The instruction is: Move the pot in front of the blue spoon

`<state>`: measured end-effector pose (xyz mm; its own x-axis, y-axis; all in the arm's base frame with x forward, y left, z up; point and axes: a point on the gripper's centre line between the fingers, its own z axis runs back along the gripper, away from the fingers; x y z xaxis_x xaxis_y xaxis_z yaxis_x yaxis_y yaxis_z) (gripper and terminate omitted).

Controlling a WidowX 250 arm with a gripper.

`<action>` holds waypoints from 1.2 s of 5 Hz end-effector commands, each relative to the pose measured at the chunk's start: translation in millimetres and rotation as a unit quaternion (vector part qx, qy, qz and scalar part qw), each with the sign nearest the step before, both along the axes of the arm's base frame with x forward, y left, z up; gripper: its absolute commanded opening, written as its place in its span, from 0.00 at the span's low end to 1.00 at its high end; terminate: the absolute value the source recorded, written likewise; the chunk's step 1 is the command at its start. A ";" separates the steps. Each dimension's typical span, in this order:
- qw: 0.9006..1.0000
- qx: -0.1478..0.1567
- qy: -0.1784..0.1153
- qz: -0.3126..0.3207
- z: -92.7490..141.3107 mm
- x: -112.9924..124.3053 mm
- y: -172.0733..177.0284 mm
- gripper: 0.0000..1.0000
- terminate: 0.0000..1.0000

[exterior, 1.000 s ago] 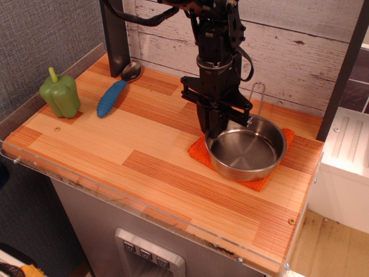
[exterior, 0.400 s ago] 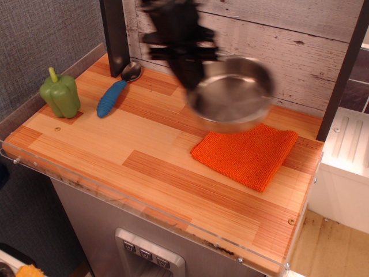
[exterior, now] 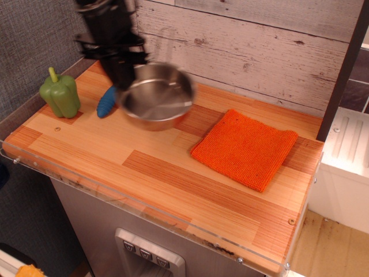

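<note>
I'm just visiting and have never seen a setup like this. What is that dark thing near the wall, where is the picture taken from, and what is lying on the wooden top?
The dark shape is the end of a robot arm; its gripper is the clamp that does the holding. It is blurred here because it is moving. The one camera looks down at the wooden table from the front, at a slant.

The gripper seems to grasp the rim of a shiny steel pot, which appears to be carried just above the wood, though the blur makes that hard to judge. Partly hidden behind the pot is the blue spoon; only some of its ribbed blue handle shows. To the left stands a green toy pepper. To the right an orange cloth lies flat, with nothing on it.
</note>
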<state>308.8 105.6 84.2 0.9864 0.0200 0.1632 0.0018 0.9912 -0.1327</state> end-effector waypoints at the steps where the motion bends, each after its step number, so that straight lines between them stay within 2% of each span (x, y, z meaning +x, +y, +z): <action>1: 0.998 0.053 0.029 -0.003 9.7 -16.5 20.1 0.00 0.00; 3: 0.997 0.043 0.046 -0.039 -3.7 -45.5 12.0 0.00 0.00; 4: 0.996 0.056 0.059 -0.045 -15.7 -60.3 17.9 0.00 0.00; 5: 0.997 0.065 0.032 -0.025 -18.1 -55.2 23.6 0.00 0.00; 6: 0.998 0.064 0.018 -0.017 -18.7 -47.4 26.4 0.00 0.00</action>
